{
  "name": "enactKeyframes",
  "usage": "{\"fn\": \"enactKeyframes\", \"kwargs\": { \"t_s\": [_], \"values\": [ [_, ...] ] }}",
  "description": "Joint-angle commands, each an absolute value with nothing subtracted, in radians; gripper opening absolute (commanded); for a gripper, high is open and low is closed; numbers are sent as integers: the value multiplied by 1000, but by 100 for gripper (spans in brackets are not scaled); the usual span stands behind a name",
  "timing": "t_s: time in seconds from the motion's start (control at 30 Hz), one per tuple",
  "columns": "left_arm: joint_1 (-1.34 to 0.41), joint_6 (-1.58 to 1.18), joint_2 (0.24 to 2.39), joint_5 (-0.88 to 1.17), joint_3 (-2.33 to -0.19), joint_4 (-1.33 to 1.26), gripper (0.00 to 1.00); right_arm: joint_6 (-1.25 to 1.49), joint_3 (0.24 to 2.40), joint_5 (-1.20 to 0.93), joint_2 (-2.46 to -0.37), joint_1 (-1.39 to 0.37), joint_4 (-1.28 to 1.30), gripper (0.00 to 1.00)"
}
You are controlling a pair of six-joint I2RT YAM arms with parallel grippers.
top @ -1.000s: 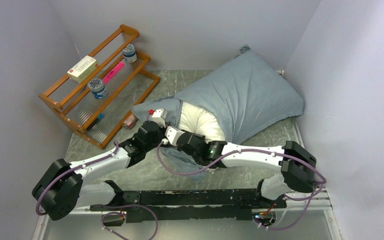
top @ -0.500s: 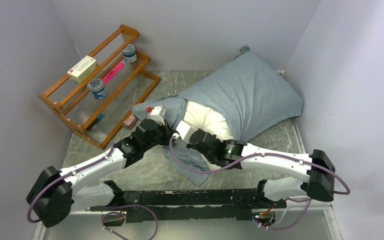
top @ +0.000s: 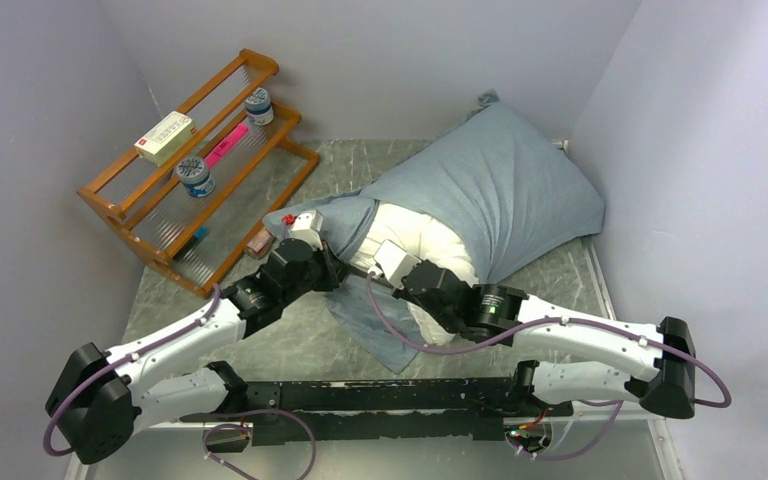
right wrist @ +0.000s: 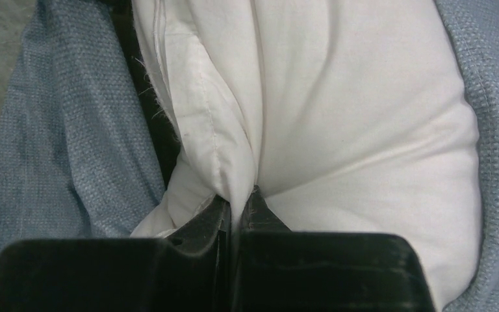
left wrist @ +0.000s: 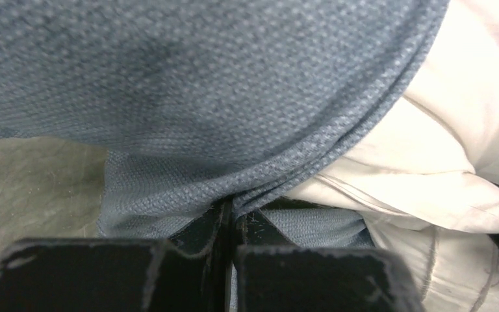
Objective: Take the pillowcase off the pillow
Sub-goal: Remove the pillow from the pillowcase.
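Note:
The blue-grey pillowcase (top: 490, 190) covers most of the white pillow (top: 415, 235), which bulges out of its open end at the table's middle. My left gripper (top: 338, 263) is shut on the pillowcase's bunched opening edge; the left wrist view shows the gripper (left wrist: 234, 207) pinching the blue cloth (left wrist: 201, 97), with the pillow (left wrist: 442, 149) to its right. My right gripper (top: 375, 265) is shut on a fold of the pillow; the right wrist view shows the gripper (right wrist: 237, 198) gripping the white fabric (right wrist: 351, 130), with the pillowcase (right wrist: 58, 143) on the left.
A wooden rack (top: 290, 160) with jars (top: 196, 175) and a box (top: 164, 137) stands at the back left. A small item (top: 260, 241) lies at its foot. Walls close in left, back and right. The marbled tabletop (top: 280, 345) shows near the arms.
The right arm has stretched out to the right and more white pillow shows outside the case. The left arm has moved a little up and to the left, still holding the case's edge.

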State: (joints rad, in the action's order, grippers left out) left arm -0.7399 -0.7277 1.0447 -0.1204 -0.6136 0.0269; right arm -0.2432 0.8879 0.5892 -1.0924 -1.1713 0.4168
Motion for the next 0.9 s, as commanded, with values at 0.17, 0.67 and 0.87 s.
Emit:
{"fn": "enactKeyframes", "kwargs": {
  "t_s": [0.17, 0.67, 0.87],
  "values": [
    [-654, -692, 1029, -220, -542, 13, 6, -273, 839, 617, -975, -1171, 598, 0],
    [-655, -493, 968, 54, -771, 93, 74, -292, 838, 557, -1049, -1200, 551, 0],
    [-658, -475, 1014, 131, -854, 132, 77, -288, 841, 555, -1042, -1202, 554, 0]
  ]
}}
